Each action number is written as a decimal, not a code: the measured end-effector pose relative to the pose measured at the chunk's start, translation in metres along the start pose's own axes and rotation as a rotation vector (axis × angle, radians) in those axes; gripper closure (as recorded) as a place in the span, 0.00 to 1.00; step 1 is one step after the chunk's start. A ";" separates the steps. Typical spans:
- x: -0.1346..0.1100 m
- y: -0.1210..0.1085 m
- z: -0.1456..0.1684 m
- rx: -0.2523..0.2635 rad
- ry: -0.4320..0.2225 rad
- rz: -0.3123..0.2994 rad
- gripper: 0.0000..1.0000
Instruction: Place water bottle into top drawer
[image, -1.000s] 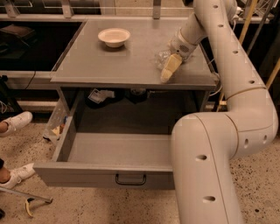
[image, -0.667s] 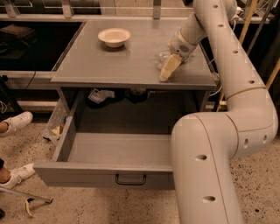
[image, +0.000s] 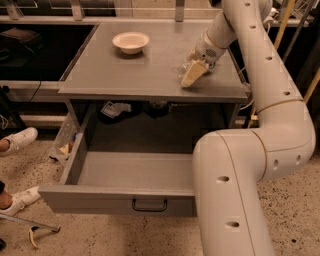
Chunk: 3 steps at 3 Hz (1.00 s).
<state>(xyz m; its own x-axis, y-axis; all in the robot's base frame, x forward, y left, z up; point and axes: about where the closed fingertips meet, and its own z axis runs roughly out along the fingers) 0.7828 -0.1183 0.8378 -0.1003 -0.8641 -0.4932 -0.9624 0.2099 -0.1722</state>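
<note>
The water bottle (image: 183, 69) is a small clear crinkly shape on the right side of the grey cabinet top (image: 135, 70), mostly hidden behind my gripper. My gripper (image: 193, 73) reaches down from the right and sits right at the bottle, just above the cabinet top. The top drawer (image: 100, 194) is pulled wide open below the cabinet top, with its black handle (image: 149, 205) at the front. A white packet and dark items show at the back of its inside. My arm (image: 235, 190) hides the drawer's right end.
A white bowl (image: 130, 42) stands at the back left of the cabinet top. A person's white shoes (image: 17, 141) are on the floor at the left. Crumpled plastic (image: 64, 142) lies beside the drawer's left side.
</note>
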 end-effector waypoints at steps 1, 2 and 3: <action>-0.001 0.000 -0.002 0.001 0.000 0.000 0.89; -0.036 -0.021 -0.070 0.175 -0.020 -0.029 1.00; -0.036 -0.021 -0.070 0.175 -0.020 -0.029 1.00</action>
<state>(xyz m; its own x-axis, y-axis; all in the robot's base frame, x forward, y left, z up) 0.7884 -0.1236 0.9192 -0.0663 -0.8621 -0.5025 -0.9061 0.2629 -0.3314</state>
